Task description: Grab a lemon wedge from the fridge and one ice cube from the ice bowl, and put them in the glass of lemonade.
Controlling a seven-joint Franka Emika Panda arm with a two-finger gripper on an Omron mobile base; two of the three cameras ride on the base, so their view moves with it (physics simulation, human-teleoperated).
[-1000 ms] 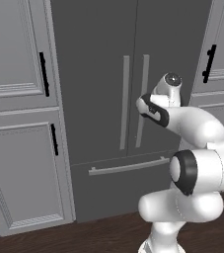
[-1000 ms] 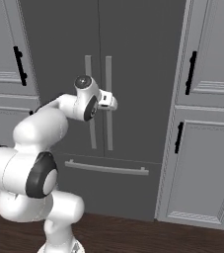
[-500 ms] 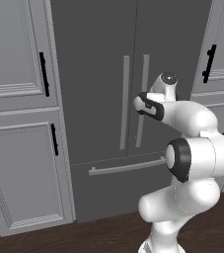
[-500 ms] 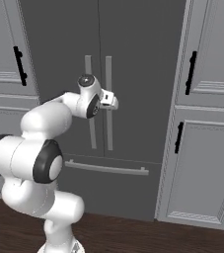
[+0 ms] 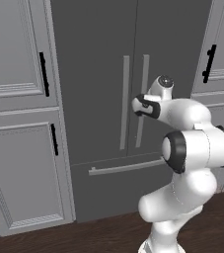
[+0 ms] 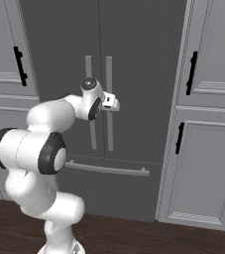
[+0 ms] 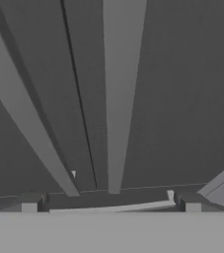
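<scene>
Fridge [image 5: 93, 74]: both doors closed, contents hidden.
Gripper [image 7: 108, 201]: jaws spread, empty, right handle [image 7: 121, 94] at 12 o'clock.
Base views: cabinets [image 6: 208, 163] flank fridge.

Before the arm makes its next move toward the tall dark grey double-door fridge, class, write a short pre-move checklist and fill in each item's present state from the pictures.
1. Tall dark grey double-door fridge doors shut: ok, no gap at the centre seam.
2. Two-finger gripper open: ok, fingertips stand wide apart in the hand view.
3. Gripper empty: ok, nothing between the fingertips.
4. Long grey bar handle ahead of the gripper: ok, it runs roughly between the two tips in the hand view.
5. Gripper touching that handle: cannot tell; from the base views it sits close in front.
6. Lemon wedge location: cannot tell, doors closed.
</scene>
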